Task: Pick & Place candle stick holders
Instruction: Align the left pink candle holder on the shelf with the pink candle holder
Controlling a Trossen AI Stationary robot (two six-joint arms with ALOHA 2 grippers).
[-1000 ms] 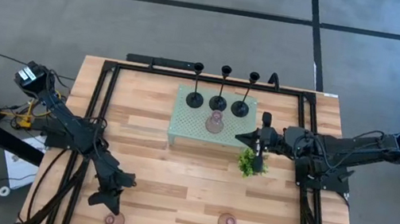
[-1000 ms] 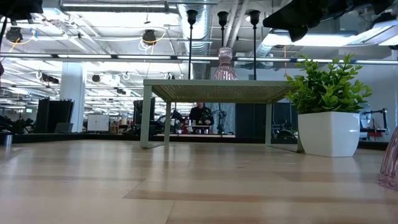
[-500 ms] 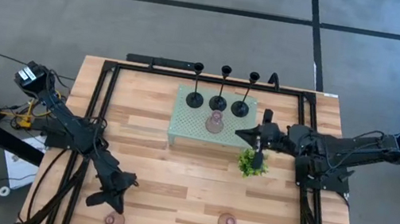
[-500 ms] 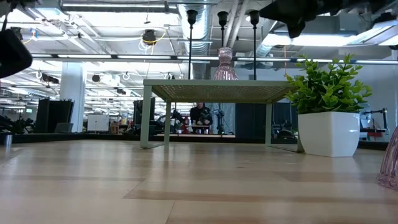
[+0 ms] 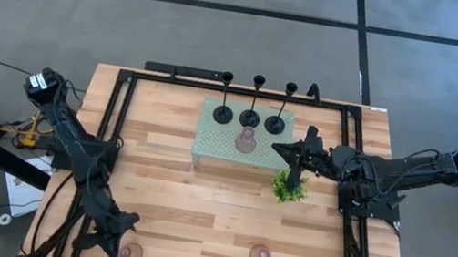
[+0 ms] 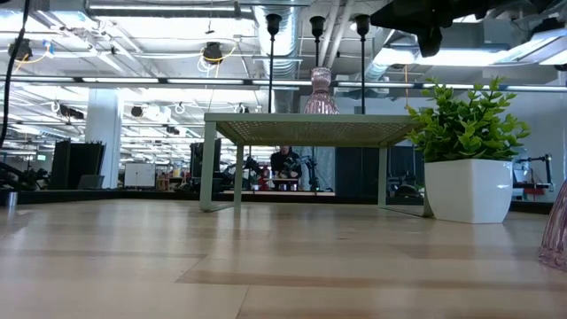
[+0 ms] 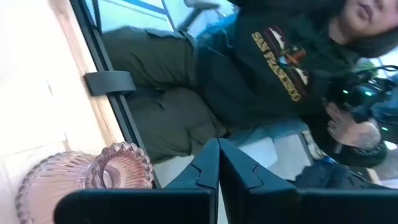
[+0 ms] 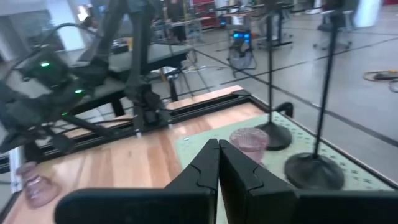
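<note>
Four of six candle stick holders sit on the pale green perforated tray [image 5: 207, 148], three black [image 5: 250, 117] plus one pink [image 5: 246, 140]; two pink ones [image 5: 259, 256] remain well in front of it, left gripper [image 5: 114, 244] pressed together beside one [image 5: 131, 253], right gripper [image 5: 281, 149] pressed together at the tray's edge.

Three black holders [image 5: 252, 114]; three pink holders [image 5: 246, 140]; one plant [image 5: 288, 189]; one tray [image 5: 208, 144].

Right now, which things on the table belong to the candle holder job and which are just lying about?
Job:
- three black holders on the green tray
- pink holder on the tray
- two pink holders on the bare table

Just there:
- potted plant
</note>
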